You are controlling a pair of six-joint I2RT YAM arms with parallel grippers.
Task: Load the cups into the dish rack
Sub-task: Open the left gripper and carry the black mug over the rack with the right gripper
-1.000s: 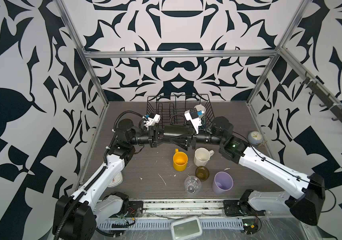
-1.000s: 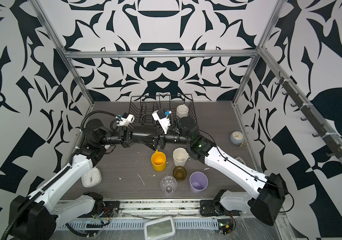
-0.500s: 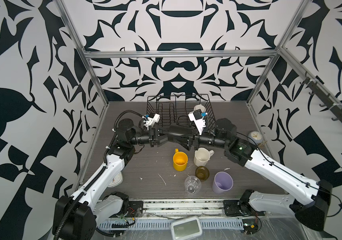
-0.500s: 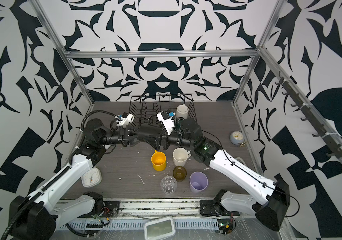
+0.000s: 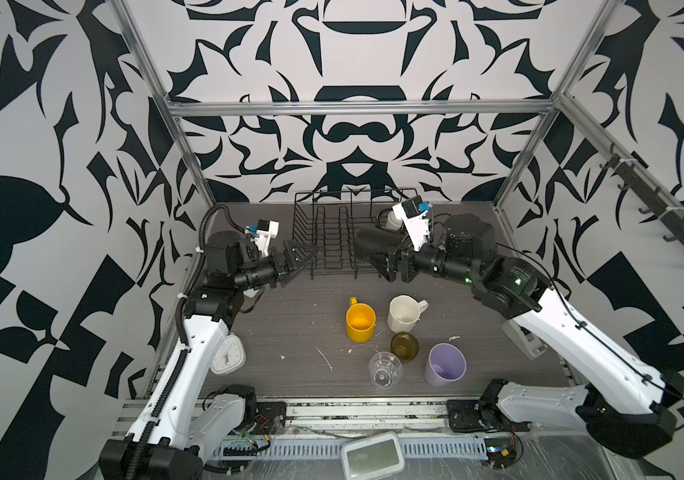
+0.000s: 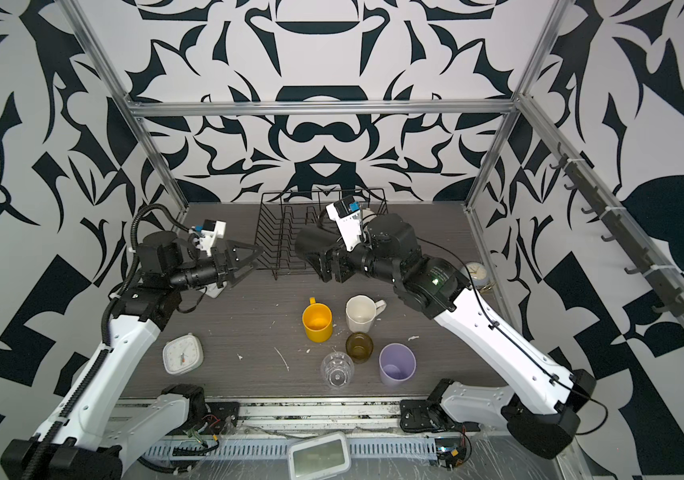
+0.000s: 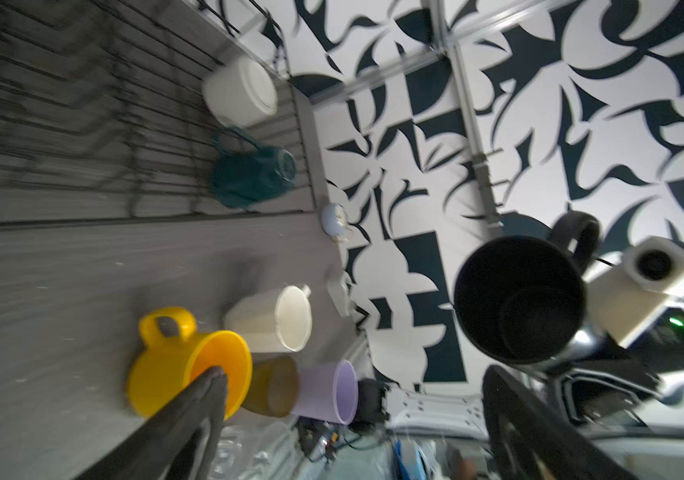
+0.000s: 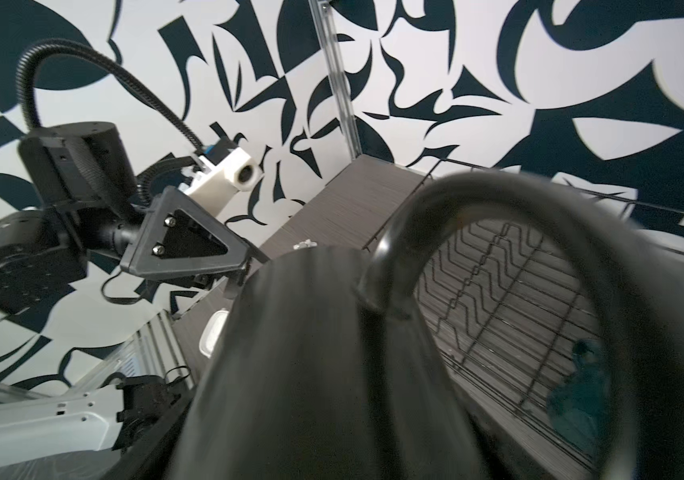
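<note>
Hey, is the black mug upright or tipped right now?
Tipped on its side. The right gripper holds the black mug level by the dish rack; the left wrist view looks straight into its mouth.

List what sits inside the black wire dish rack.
The black wire dish rack holds a white mug and a teal mug at one end. In both top views the right arm covers most of that end.
</note>
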